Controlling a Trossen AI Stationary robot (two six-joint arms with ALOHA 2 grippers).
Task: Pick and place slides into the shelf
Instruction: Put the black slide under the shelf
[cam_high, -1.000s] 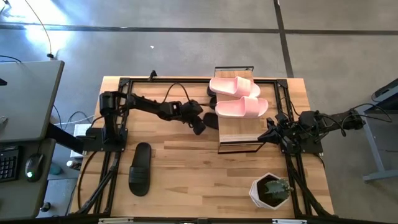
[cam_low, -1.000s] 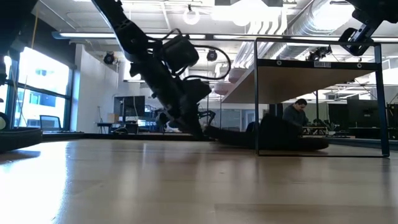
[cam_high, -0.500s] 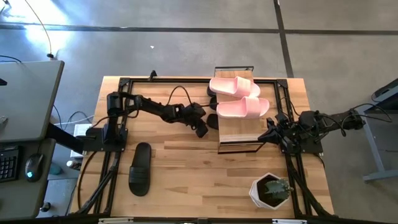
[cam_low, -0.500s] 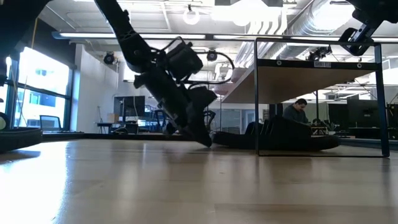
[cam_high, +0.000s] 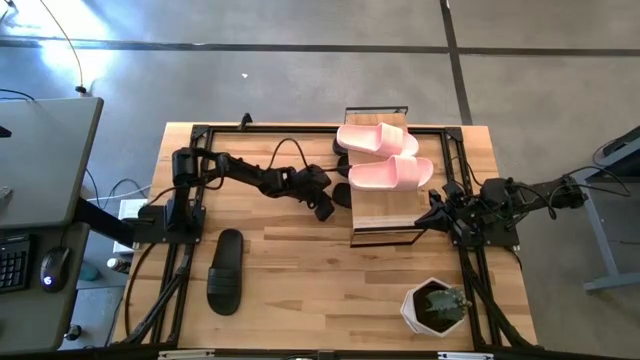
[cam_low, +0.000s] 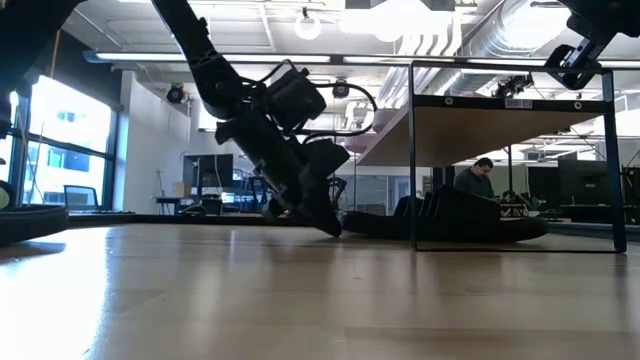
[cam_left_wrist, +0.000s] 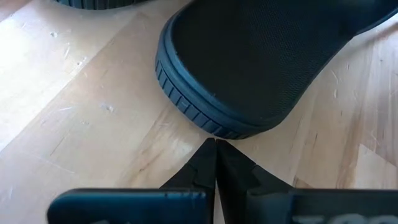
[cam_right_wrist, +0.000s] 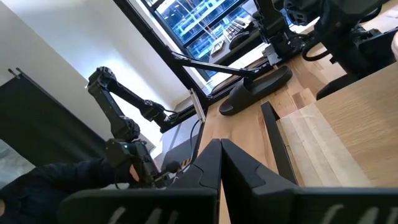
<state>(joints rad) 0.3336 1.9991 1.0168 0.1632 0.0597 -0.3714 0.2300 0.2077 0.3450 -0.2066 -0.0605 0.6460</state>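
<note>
Two light pink slides (cam_high: 383, 155) lie on the shelf's wooden top (cam_high: 385, 212). One black slide (cam_high: 341, 193) lies flat on the table, half under the shelf's left side. My left gripper (cam_left_wrist: 216, 148) is shut and slants down at that slide's rounded end, its tips low by the tabletop (cam_low: 330, 228). A second black slide (cam_high: 226, 270) lies alone on the table's near left. My right gripper (cam_right_wrist: 219, 152) is shut with nothing in it, held back at the table's right by the shelf. My left gripper meets the ribbed side wall of the black slide's rounded end (cam_left_wrist: 214, 132) with the tips of its shut fingers. They come slanting down from the table's left. The slide lies flat on the table, its textured face up, its far part under the shelf.
A white pot with a plant (cam_high: 435, 306) stands at the near right corner. The shelf's thin black frame (cam_low: 413, 150) stands just right of the pushed slide. Bare wood lies across the table's near middle (cam_high: 320, 280).
My left gripper has come down to the table and gone a little toward the shelf, tipping steeper, still shut. The black slide in front of it has slid a little toward the table's right, farther under the shelf. Over the last half second all has kept still.
</note>
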